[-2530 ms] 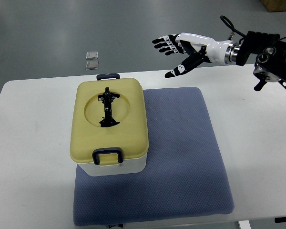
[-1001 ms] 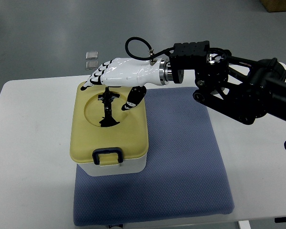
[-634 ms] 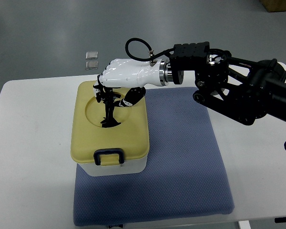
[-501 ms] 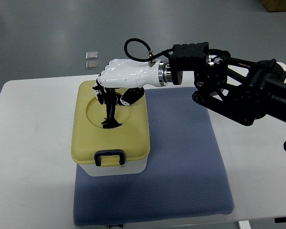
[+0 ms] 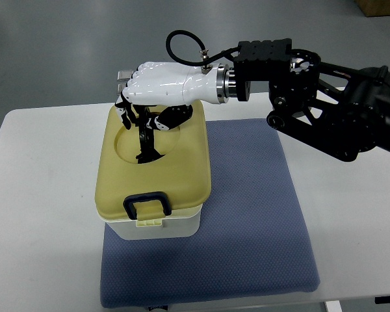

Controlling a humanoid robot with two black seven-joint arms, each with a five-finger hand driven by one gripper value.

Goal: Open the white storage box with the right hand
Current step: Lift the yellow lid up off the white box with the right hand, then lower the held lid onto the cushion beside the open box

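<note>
The white storage box (image 5: 157, 227) stands on the left part of a blue mat (image 5: 247, 214). Its pale yellow lid (image 5: 175, 172) carries a black handle (image 5: 145, 140) in a round recess and a dark latch (image 5: 146, 201) at the near edge. My right hand (image 5: 143, 110), white with black fingertips, reaches in from the right and is shut on the black handle. The lid sits lifted off the white base, with a gap showing along the near side. My left arm is out of view.
The box and mat rest on a white table (image 5: 39, 214). Two small square tiles (image 5: 123, 76) lie on the grey floor beyond the table's far edge, partly behind my hand. My black right forearm (image 5: 325, 104) spans the upper right above the table.
My right hand came in from the upper right, closed its fingers around the lid's black handle and pulled up. The lid has risen off the white base and shifted slightly.
</note>
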